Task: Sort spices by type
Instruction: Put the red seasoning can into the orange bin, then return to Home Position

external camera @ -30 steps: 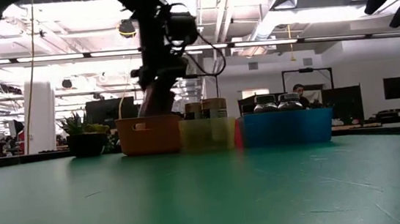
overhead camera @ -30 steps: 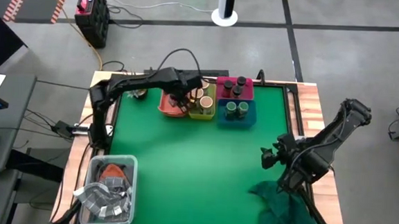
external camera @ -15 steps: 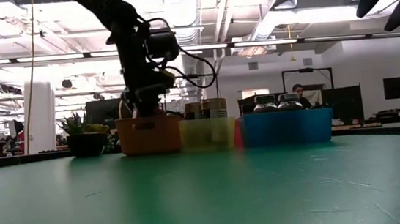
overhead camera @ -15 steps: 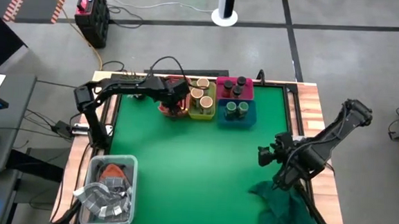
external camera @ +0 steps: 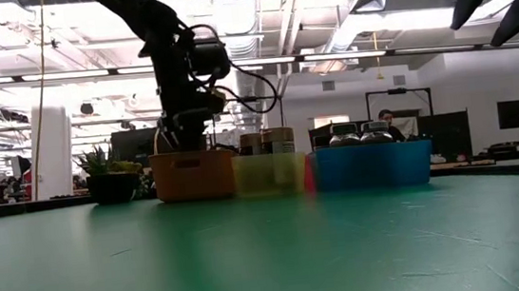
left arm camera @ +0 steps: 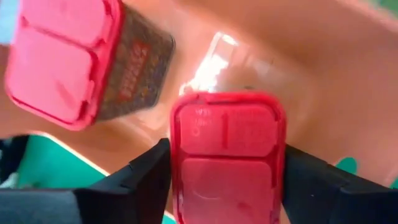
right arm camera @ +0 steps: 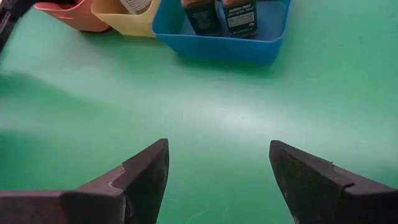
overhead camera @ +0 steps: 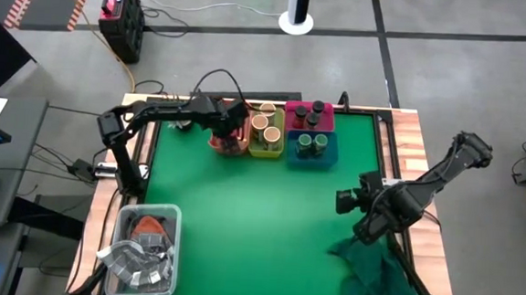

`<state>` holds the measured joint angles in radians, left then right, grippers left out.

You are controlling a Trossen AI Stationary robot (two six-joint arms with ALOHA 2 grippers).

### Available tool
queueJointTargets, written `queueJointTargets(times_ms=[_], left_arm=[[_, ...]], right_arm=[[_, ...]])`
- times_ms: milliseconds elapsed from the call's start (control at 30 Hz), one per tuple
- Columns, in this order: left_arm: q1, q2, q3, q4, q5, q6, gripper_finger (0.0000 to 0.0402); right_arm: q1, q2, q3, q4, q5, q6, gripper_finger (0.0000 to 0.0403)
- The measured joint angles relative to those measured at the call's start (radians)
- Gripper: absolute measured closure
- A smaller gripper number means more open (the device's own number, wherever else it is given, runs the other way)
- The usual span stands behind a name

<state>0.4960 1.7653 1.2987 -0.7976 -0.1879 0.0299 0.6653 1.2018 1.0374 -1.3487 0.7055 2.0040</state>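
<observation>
From above, the left claw reaches into the orange bin at the counter's far edge; the right claw waits over bare green. At counter level, that orange bin stands right of a potted plant. The left wrist view shows the claw open around a pink cube box inside the bin, beside another pink box. The right wrist view shows its fingers spread apart.

My left arm stretches along the table's far edge, elbow bent at the left corner, wrist pitched down, and my left gripper has its fingers open around something. My right arm folds in from the right edge, right gripper held above the table, fingers wide apart.
</observation>
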Motion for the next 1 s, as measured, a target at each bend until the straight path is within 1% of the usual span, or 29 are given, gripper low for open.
queueJointTargets(times_ms=[100, 233, 333, 433, 533, 600, 633, 700, 767, 867, 933, 1000], left_arm=[[0.004, -0.005, 0.021, -0.007, 0.0, 0.013, 0.0135], [0.005, -0.032, 0.038, -0.014, -0.001, 0.041, 0.0114], [0.005, -0.083, 0.043, -0.016, -0.002, 0.052, 0.011], [0.004, -0.156, 0.043, 0.014, -0.004, 0.025, 0.0109], [-0.006, -0.231, 0.04, 0.082, -0.003, 0.021, 0.0109], [-0.02, -0.284, 0.015, 0.157, 0.007, 0.03, 0.0109], [-0.025, -0.315, -0.013, 0.21, 0.027, 0.029, 0.0109], [-0.04, -0.381, -0.098, 0.328, 0.102, 0.0, 0.0109], [-0.062, -0.455, -0.211, 0.448, 0.15, -0.059, 0.0109], [-0.107, -0.57, -0.372, 0.608, 0.167, -0.172, 0.0109], [-0.139, -0.641, -0.457, 0.701, 0.184, -0.22, 0.0109], [-0.167, -0.696, -0.527, 0.823, 0.231, -0.241, 0.0109]], right_arm=[[-0.028, 0.0, 0.0, 0.017, -0.001, -0.041, 0.0101], [-0.084, -0.018, 0.0, 0.085, -0.002, -0.122, 0.0101], [-0.138, -0.053, 0.0, 0.104, -0.004, -0.149, 0.0101], [-0.202, -0.1, 0.0, 0.099, -0.004, -0.187, 0.0101], [-0.264, -0.157, -0.007, 0.106, 0.002, -0.258, 0.0101], [-0.304, -0.209, -0.053, 0.131, 0.004, -0.305, 0.0101], [-0.32, -0.239, -0.088, 0.148, 0.002, -0.323, 0.0101], [-0.344, -0.317, -0.181, 0.245, 0.0, -0.356, 0.0101], [-0.358, -0.407, -0.286, 0.388, 0.0, -0.385, 0.0101], [-0.369, -0.519, -0.429, 0.607, 0.002, -0.432, 0.0101], [-0.388, -0.569, -0.515, 0.785, 0.008, -0.492, 0.0101], [-0.421, -0.601, -0.598, 1.004, 0.003, -0.601, 0.0101]])
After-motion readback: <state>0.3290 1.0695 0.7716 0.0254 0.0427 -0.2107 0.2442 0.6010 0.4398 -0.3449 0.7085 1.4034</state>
